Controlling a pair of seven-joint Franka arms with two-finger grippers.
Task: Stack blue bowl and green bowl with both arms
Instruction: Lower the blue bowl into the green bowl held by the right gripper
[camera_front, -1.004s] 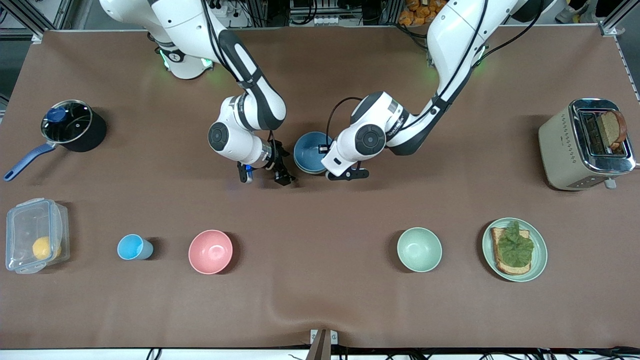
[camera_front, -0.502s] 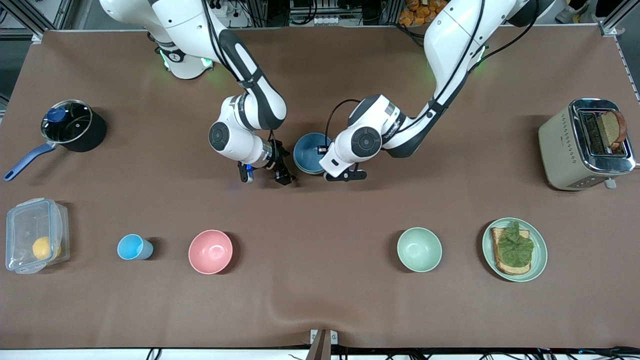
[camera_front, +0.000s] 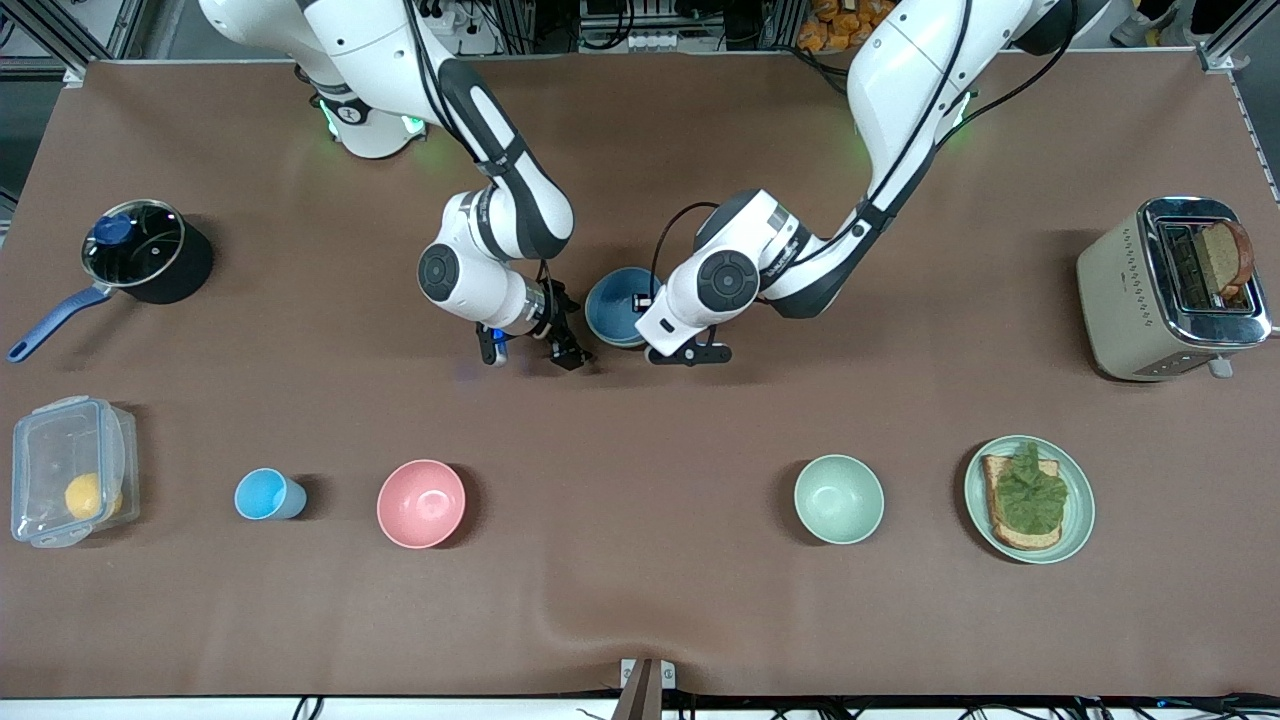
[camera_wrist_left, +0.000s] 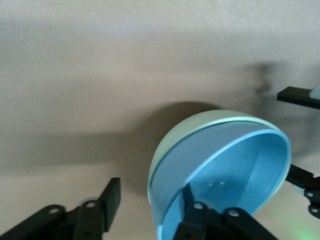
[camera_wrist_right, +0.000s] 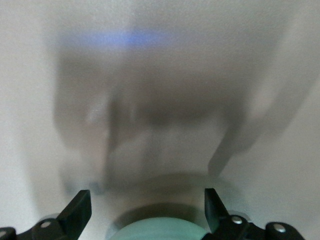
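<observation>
You have the blue bowl sitting inside the green bowl, and the pair rests on the table between your two grippers. In the left wrist view the green one shows as a pale band wrapped around the outside of the blue one.

Your left gripper is at the stack, on the side toward the left arm's end of the table. Its fingers are spread. One finger reaches inside the blue bowl, the other stands outside the rim with a clear gap to the bowl wall, and nothing is pinched.

Your right gripper sits low just beside the stack, toward the right arm's end of the table. Its fingers are spread wide and it holds nothing. In its wrist view, a curve of pale green shows between the two fingertips.

From either gripper, the pink bowl and a paler mint bowl lie well apart, nearer to the front camera. The pink one is toward the right arm's end and the mint one toward the left arm's end.
</observation>
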